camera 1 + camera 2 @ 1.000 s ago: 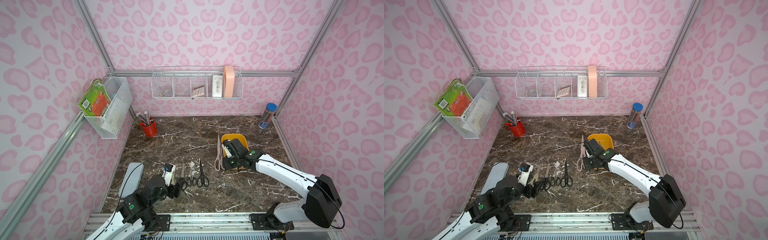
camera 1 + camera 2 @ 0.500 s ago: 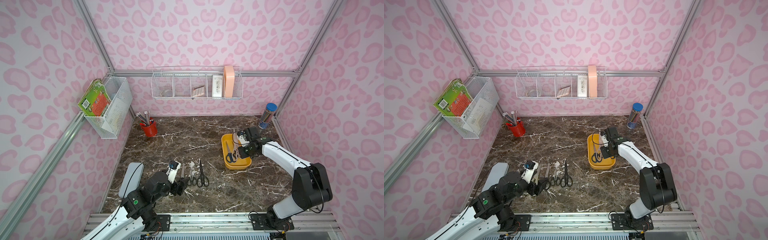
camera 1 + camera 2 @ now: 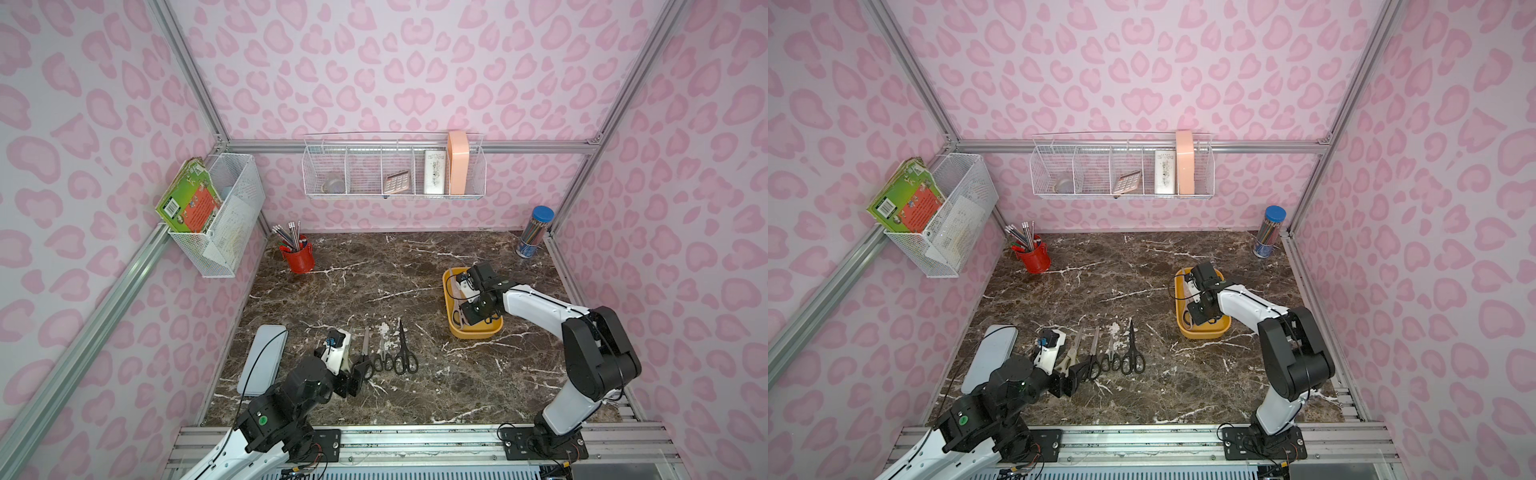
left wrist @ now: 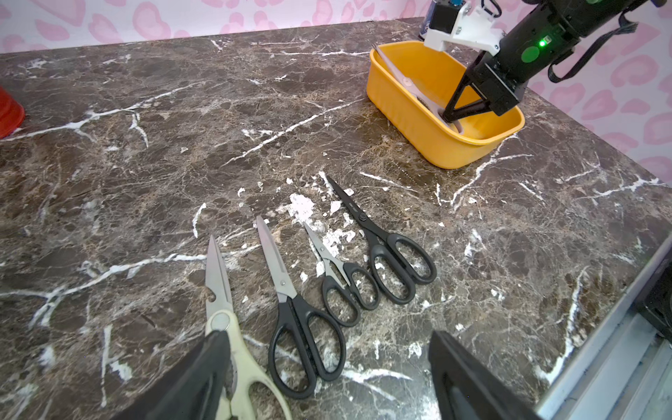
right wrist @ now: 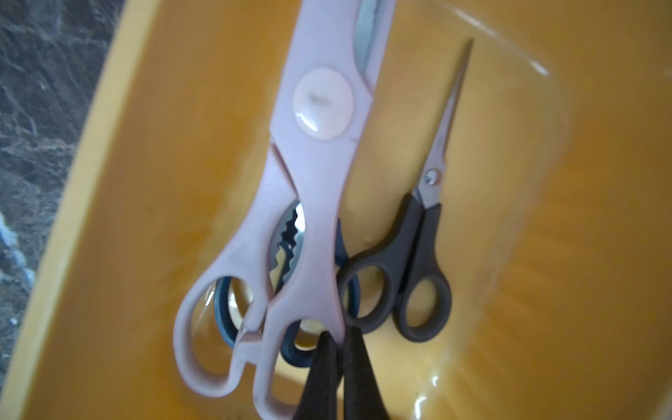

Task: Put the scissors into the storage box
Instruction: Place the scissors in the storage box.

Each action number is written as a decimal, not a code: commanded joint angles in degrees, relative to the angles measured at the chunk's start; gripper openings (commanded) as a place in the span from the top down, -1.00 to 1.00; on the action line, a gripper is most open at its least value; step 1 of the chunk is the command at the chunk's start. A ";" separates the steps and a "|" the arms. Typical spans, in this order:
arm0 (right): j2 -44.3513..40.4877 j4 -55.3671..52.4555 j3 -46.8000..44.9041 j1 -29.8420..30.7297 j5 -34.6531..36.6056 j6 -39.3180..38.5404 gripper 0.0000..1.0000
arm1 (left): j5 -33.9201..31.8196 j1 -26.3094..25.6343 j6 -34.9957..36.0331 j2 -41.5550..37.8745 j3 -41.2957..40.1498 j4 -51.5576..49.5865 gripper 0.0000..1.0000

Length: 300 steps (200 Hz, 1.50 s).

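right claw (image 5: 340, 349) down in storage box (image 4: 411, 120), pinched on pale pink scissors (image 5: 316, 163); dark blue pair (image 5: 223, 320), small black pair (image 5: 418, 262) in there too. left claw (image 4: 327, 342) spread wide over cream-handled scissors (image 4: 218, 291), three black pairs (image 4: 345, 291) beside, on table (image 4: 145, 145).

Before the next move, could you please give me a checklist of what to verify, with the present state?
Left gripper open: ok.
Left gripper lined up on one pair: cannot tell; it partly covers the cream scissors.
Right gripper free of the pink scissors: not ok, shut on the handle.
Pink scissors flat in the yellow box: not ok, tilted.
Table free of scissors: not ok, four pairs remain.
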 commanded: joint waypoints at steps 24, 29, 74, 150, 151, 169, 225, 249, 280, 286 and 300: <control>1.17 4.08 -0.52 1.74 0.19 2.64 1.00 | -1.71 0.06 -1.50 -2.42 -1.16 -2.05 -0.80; 1.44 4.28 -0.37 1.91 -0.08 2.65 1.00 | -1.75 0.05 -1.48 -2.43 -1.28 -2.05 -0.81; 4.22 4.19 1.70 5.18 -0.76 1.85 1.00 | -1.97 0.03 -2.01 -2.13 -2.16 -1.74 -0.81; 3.54 2.66 4.12 4.93 -3.09 11.79 1.00 | -2.59 0.05 -2.08 -2.01 -1.58 -2.33 -0.82; 3.57 2.62 4.11 4.93 -3.19 11.96 1.00 | -2.67 0.00 -2.13 -2.00 -1.53 -2.36 -0.82; 2.68 2.17 3.21 5.12 -4.15 14.28 1.00 | -4.26 0.02 -3.36 -1.90 -1.09 -3.02 -0.86; 1.73 -0.10 1.80 6.95 -5.22 12.14 1.00 | -4.39 0.04 -3.48 -1.65 -0.18 -3.82 -0.89; 1.90 -0.08 2.20 6.95 -4.69 12.53 0.96 | -4.61 0.08 -3.96 -1.16 -0.53 -3.48 -0.89; 1.88 -1.37 4.02 6.88 -2.84 14.26 0.40 | -4.14 0.04 -3.75 -0.53 0.26 -3.40 -0.95; 1.53 -1.36 4.19 6.87 -2.50 14.63 0.33 | -4.32 0.07 -3.80 -0.38 0.63 -3.60 -0.96; 0.51 -1.29 4.41 6.86 -2.25 14.93 0.25 | -4.41 0.05 -3.64 0.09 1.70 -3.79 -0.95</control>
